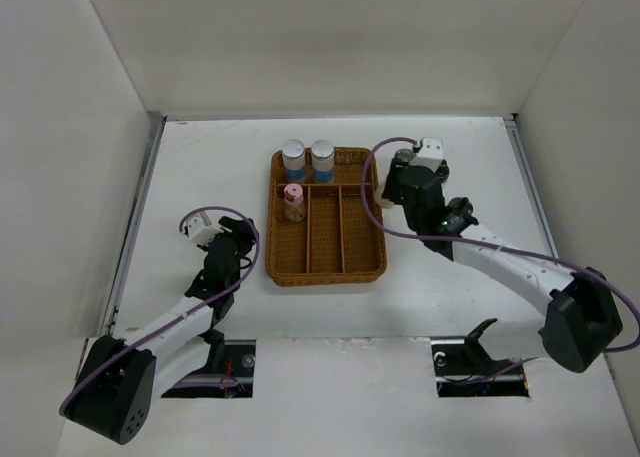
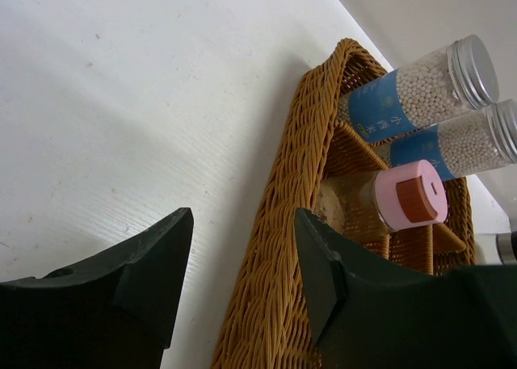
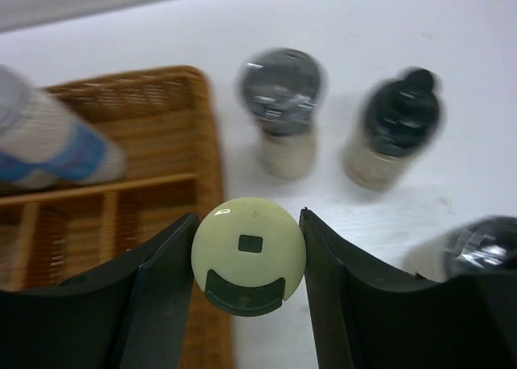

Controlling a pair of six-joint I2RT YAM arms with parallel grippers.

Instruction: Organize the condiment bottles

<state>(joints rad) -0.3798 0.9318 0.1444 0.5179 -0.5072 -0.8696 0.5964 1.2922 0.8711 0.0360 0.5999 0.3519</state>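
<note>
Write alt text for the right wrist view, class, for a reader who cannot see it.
The right gripper clasps a yellow-green-capped jar, seen from above. At image left lies a wicker tray holding a blue-labelled jar. Beside the tray, three blurred dark-capped jars stand on the white table.

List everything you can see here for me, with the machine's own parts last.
Blue-labelled jars: two, silver caps, white beads inside, in the tray's back compartment.
Pink-capped jar: one, in the tray's left long compartment.
Green-capped jar: one, pale yellow-green cap, between the right gripper's fingers.
Dark-capped jars: three, blurred, on the table right of the tray.
Tray: one, brown wicker, mid-table.
Table: one, white.
Left gripper: one, black, open, left of the tray.
Right gripper: one, black, shut on the green-capped jar.
</note>
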